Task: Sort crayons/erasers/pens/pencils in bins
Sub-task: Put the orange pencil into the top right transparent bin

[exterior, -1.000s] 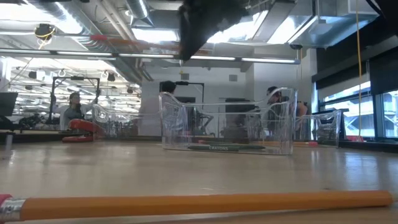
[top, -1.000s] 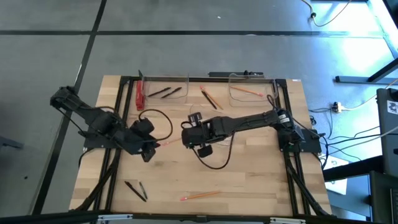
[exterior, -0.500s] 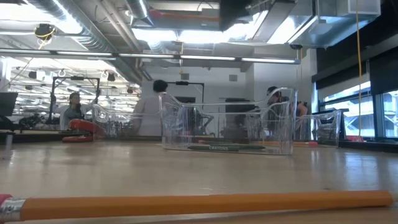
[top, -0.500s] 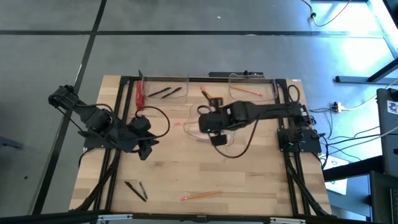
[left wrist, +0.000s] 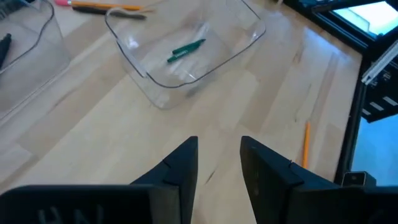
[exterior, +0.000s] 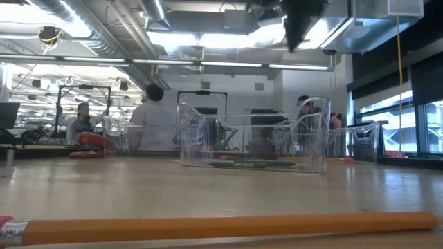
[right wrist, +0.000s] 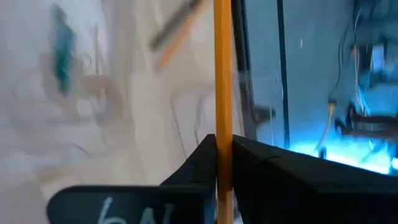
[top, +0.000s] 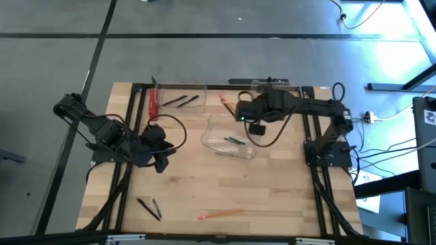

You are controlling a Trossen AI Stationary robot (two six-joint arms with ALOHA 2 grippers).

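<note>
My right gripper (top: 242,113) (right wrist: 222,148) hangs high above the table between the middle bin and the far right bin, shut on an orange pencil (right wrist: 222,74). My left gripper (top: 161,160) (left wrist: 219,155) is open and empty, high over the table's left part. The middle bin (top: 231,140) (left wrist: 186,53) holds green crayons (left wrist: 185,50). The far left bin (top: 181,95) holds black pens (top: 181,101). The far right bin (top: 276,96) holds one pencil (top: 271,99). A loose pencil and a black pen lie between the far bins. My right gripper pinches the orange pencil between its two fingers (right wrist: 202,163). The pencil's shaft (right wrist: 222,127) runs on straight past the fingertips. It is lifted clear of the table; which part of its length the fingers are on is hidden by the gripper.
One pencil (top: 219,214) (exterior: 221,227) lies near the front edge, and two pens (top: 149,207) lie at the near left. A red object (top: 153,103) lies beside the far left bin. Black cables loop over the table. People stand in the room behind.
My right gripper has risen from the table's middle and gone toward the far right, past the middle bin, carrying the pencil clear of the table. The crayon bin now shows uncovered.
</note>
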